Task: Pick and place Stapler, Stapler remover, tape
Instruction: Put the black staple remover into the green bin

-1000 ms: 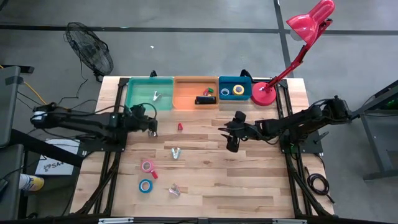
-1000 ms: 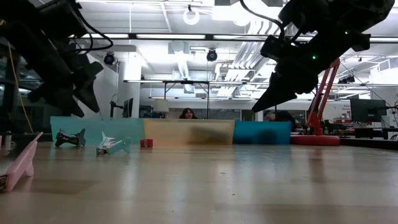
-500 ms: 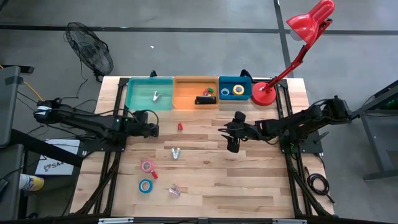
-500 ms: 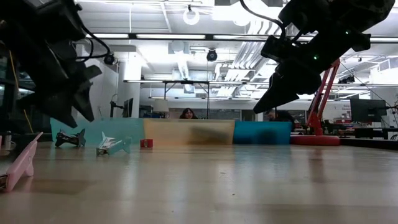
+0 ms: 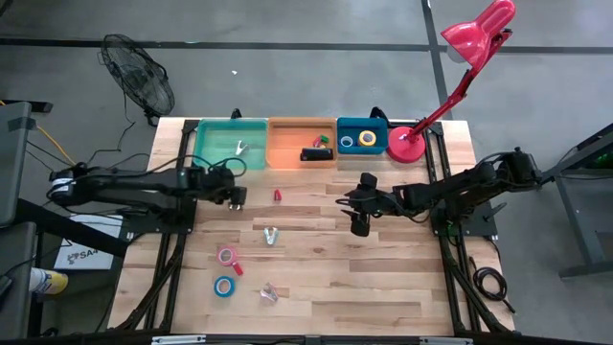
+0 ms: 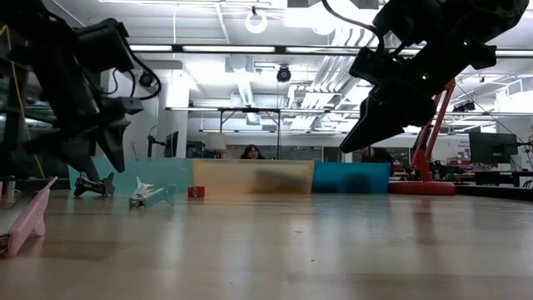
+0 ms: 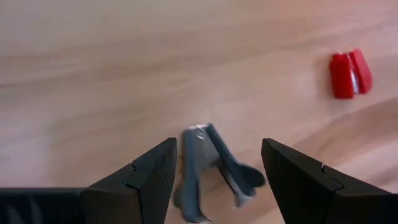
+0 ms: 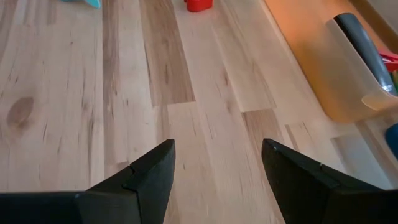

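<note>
The left gripper (image 5: 233, 196), jaws open, hung over the bench (image 5: 383, 278); a grey staple remover (image 7: 211, 171) lay between its fingers (red one at two o'clock).

A lab or open workshop: ceiling strip lights (image 6: 250, 48), exposed pipes, monitors (image 6: 491, 147), a wooden worktop (image 5: 402, 278) on concrete floor.

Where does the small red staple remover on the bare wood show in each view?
High: red staple remover mid-table, just below the orange tray.
Low: left of centre, in front of the tray's wall.
Left wrist: upper right; tray not in it.
Right wrist: top edge; tray at right.
</note>
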`<move>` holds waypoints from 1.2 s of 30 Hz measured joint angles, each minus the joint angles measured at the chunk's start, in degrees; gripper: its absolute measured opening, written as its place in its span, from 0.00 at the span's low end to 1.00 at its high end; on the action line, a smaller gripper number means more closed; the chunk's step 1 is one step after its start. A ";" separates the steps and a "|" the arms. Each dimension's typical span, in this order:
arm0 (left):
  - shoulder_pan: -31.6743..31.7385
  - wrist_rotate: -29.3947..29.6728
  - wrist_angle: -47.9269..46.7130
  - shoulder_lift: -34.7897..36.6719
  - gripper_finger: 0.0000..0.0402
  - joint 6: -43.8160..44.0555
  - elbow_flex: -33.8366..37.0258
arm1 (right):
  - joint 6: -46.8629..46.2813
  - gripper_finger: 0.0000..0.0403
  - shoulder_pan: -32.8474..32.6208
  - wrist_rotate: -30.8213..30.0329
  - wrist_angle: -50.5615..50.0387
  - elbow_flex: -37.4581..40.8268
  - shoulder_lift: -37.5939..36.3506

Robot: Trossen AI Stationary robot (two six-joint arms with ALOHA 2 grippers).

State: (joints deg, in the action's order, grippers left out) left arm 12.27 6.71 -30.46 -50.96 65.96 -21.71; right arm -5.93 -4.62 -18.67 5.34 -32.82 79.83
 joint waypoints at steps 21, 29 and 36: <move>3.98 -4.67 -16.53 -25.51 0.58 -5.26 -20.06 | 0.54 0.57 0.00 4.84 -0.41 0.00 0.02; 3.96 -8.54 -17.32 -31.07 0.58 -2.69 -20.40 | -0.61 0.57 -0.04 7.22 -0.71 0.00 0.02; 3.87 -10.26 -17.67 -32.50 0.58 -2.00 -20.40 | -0.68 0.57 -0.04 7.29 -0.82 0.00 0.02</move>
State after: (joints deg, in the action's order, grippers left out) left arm 16.13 -3.55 -48.13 -83.46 63.96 -42.10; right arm -6.61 -4.67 -11.38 4.51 -32.82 79.85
